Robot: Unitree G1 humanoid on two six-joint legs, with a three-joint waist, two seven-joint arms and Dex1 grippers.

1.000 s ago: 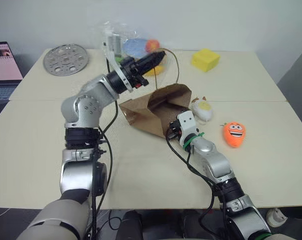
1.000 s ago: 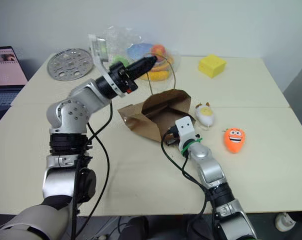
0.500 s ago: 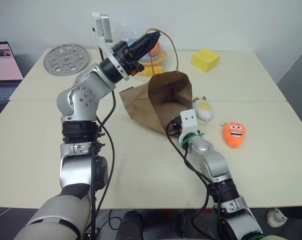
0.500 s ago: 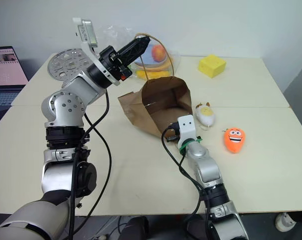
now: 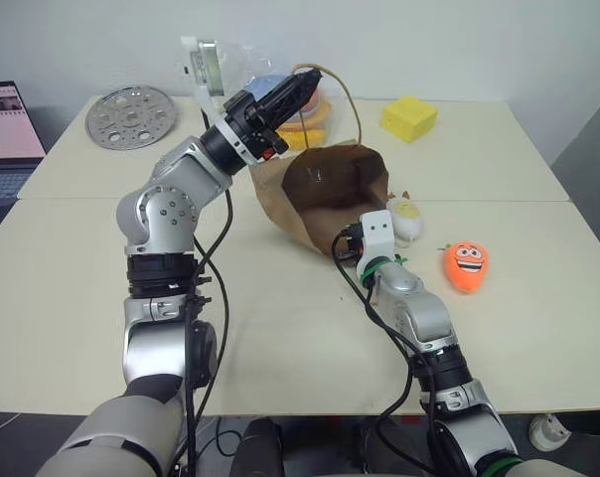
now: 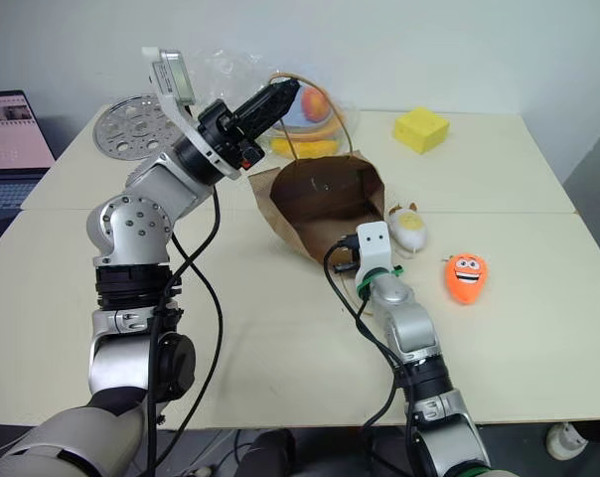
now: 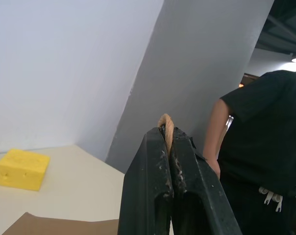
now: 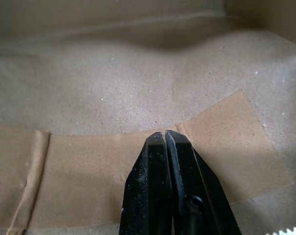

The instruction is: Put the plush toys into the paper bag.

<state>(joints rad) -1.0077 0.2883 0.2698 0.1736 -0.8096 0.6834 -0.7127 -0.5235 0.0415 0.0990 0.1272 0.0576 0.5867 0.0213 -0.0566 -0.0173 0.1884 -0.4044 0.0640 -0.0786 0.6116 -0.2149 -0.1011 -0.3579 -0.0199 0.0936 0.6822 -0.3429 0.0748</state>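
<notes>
While I watch from the head: bag [image 5: 325, 194] on its side, mouth toward me; egg [image 5: 404, 221] and carrot [image 5: 465, 266] outside on the table.
Left wrist: left gripper [image 7: 168, 142] clenched on handle [image 7: 165, 123].
Right wrist: right gripper [image 8: 164, 139] closed, empty, inside bag.
Writing: none legible.

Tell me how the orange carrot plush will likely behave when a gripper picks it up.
The orange carrot plush looks soft and stuffed, so it would probably squash under the fingers rather than slip. It seems light for its size. Lying on its side on the table, its rounded, tapered body might roll a little if nudged.
</notes>
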